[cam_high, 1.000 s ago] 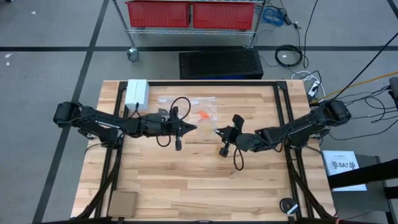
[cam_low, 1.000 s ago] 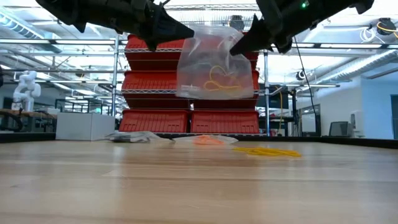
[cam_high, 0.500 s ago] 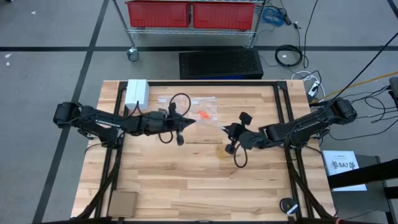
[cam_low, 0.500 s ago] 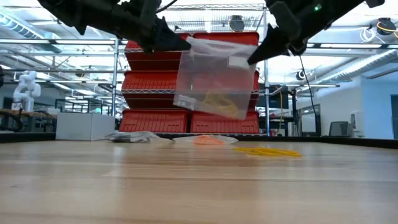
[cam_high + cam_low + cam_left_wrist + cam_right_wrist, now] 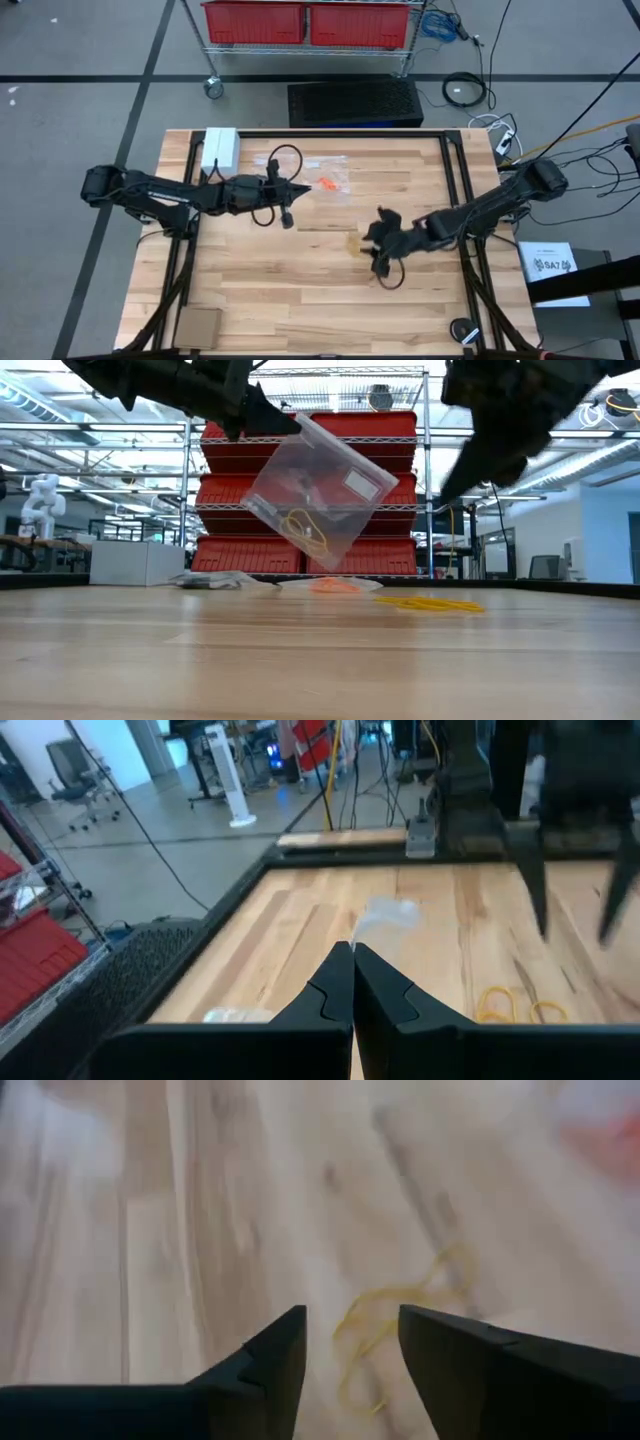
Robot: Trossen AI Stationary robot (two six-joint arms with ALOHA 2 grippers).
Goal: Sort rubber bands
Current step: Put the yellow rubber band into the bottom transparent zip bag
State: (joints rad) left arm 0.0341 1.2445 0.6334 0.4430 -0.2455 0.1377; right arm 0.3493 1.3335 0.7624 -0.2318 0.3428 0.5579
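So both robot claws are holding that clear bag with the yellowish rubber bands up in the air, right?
Not quite: only the left gripper holds the clear bag up, pinching one corner so it hangs tilted. The right gripper is open and apart from it, as the low view shows. The yellowish rubber bands are inside the bag.

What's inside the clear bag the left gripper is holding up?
Through the clear bag, pinched at one corner by the left gripper, a few yellowish-tan rubber bands lie in its lower part. Nothing else inside can be made out.
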